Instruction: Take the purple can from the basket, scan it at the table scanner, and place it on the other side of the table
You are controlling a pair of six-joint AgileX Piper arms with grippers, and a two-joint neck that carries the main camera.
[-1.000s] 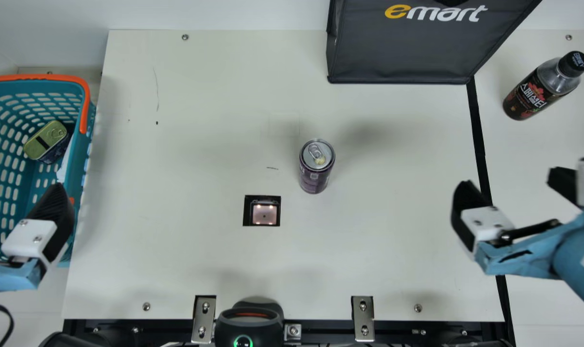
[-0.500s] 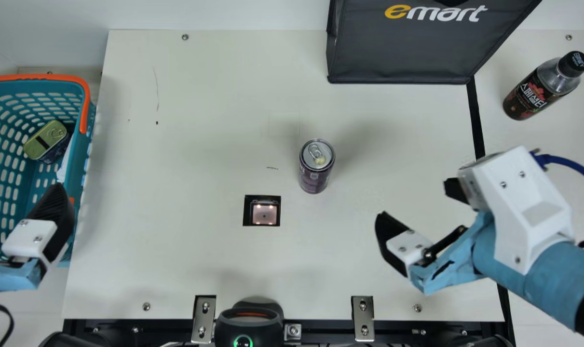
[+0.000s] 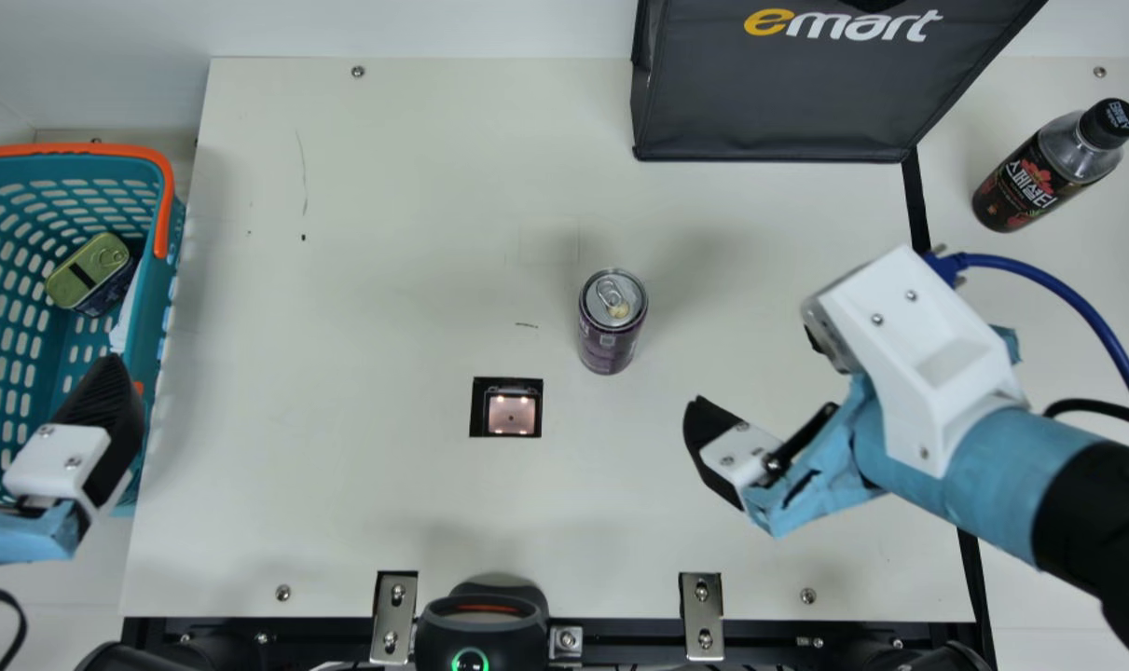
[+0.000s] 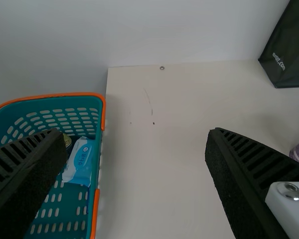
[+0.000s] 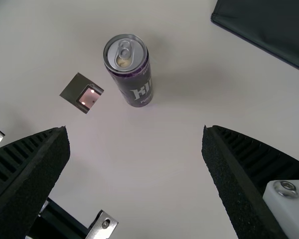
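Fingers spread wide around nothing, the left gripper [image 3: 103,415] points toward the table's far side at the basket [image 3: 144,391]. The purple can [image 3: 611,321] stands beside the scanner [image 3: 511,413], pull tab up, long axis vertical. The right gripper [image 3: 752,375], wide open and empty, slants toward it.

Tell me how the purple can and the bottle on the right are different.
The purple can has a flat silver top with a pull tab; the bottle has a black cap.
The can's sides are straight, while the bottle has clear shoulders narrowing towards its cap.
The can is near the scanner; the bottle is beyond the black strip.
Both are outside the basket.
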